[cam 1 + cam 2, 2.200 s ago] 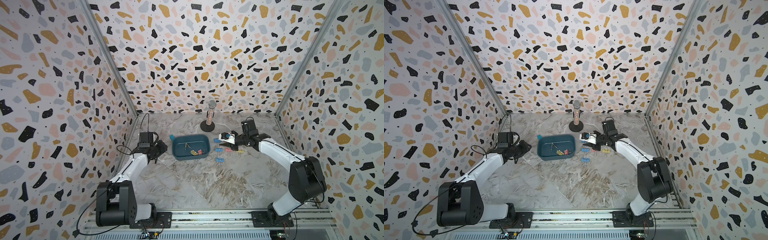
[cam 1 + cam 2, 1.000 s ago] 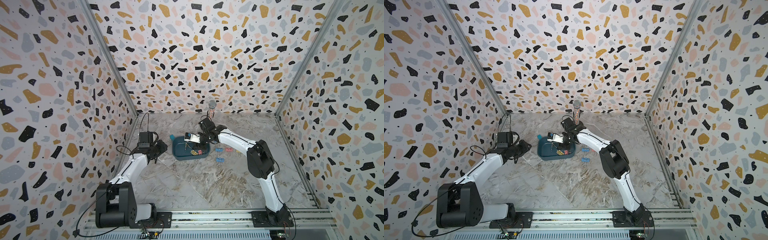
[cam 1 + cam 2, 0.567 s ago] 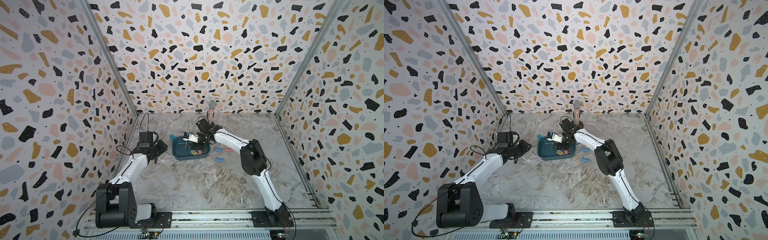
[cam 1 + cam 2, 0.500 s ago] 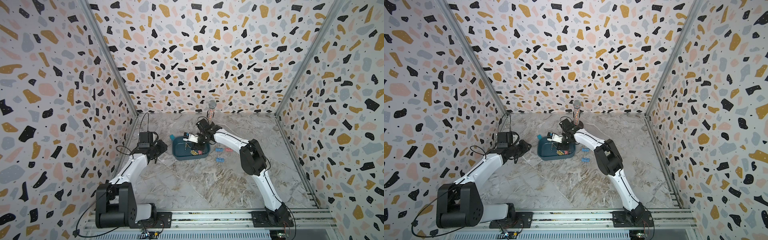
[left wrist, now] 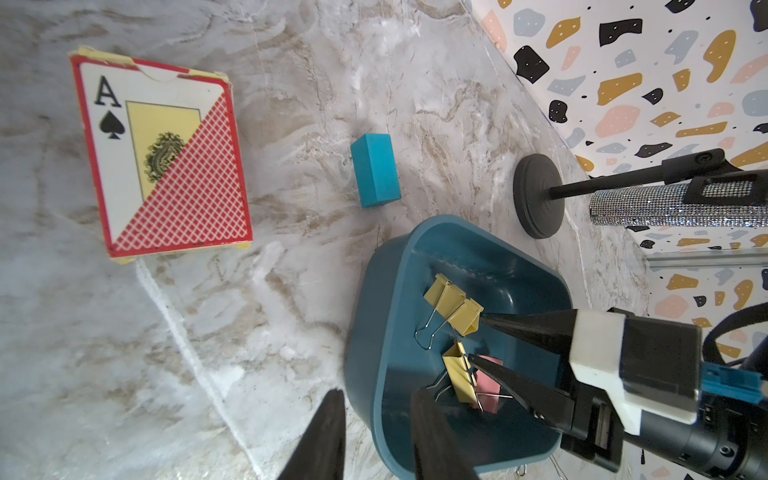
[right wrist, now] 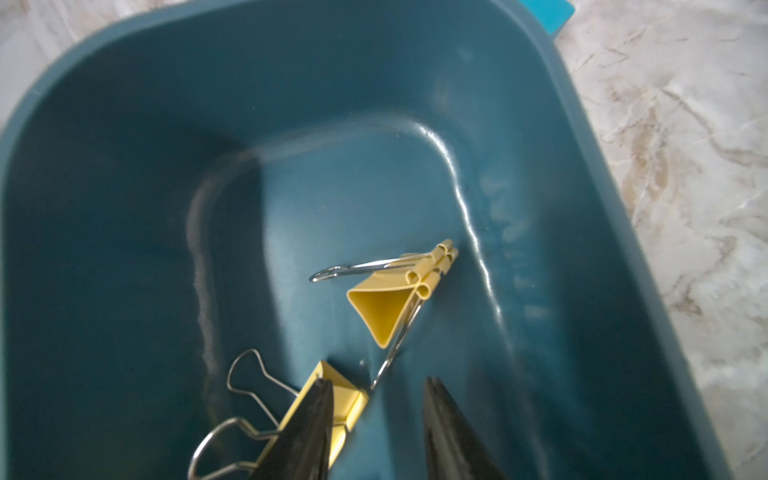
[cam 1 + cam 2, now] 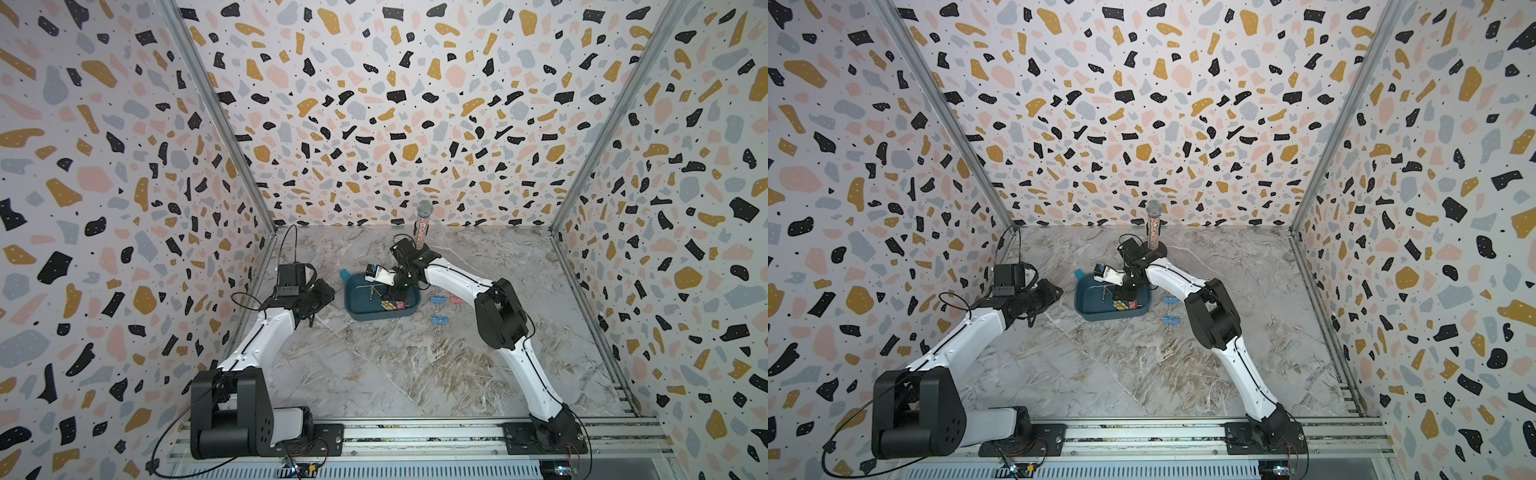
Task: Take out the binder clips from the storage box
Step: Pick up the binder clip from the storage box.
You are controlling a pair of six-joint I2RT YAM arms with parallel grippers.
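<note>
The yellow binder clips (image 6: 386, 299) are lying on the floor of the storage box (image 6: 124, 124), bunched toward one end, with a pink binder clip (image 5: 488, 388) tucked in just beside them. The right jaws are hanging down inside the box, apart and clamped on nothing. One fingertip (image 6: 316, 415) is sitting over the body of the nearest yellow clip (image 6: 347, 401) and the other over bare plastic, so I'm guessing it's lining up a pinch and needs centring first. The wire handles are sticking out sideways, which is probably why it's going for the body.

Out on the desk (image 7: 374, 365), two blue binder clips (image 7: 437, 299) and another pink clip (image 7: 455, 298) are lying just beside the box, so the job's looking partly done. The left jaws are hovering near the box's outer wall with a small gap between them, holding nothing, parked clear of the action I reckon. A playing card pack (image 5: 162, 153), a teal block (image 5: 375, 174) and a microphone on a stand (image 7: 423, 224) are just sitting around.
</note>
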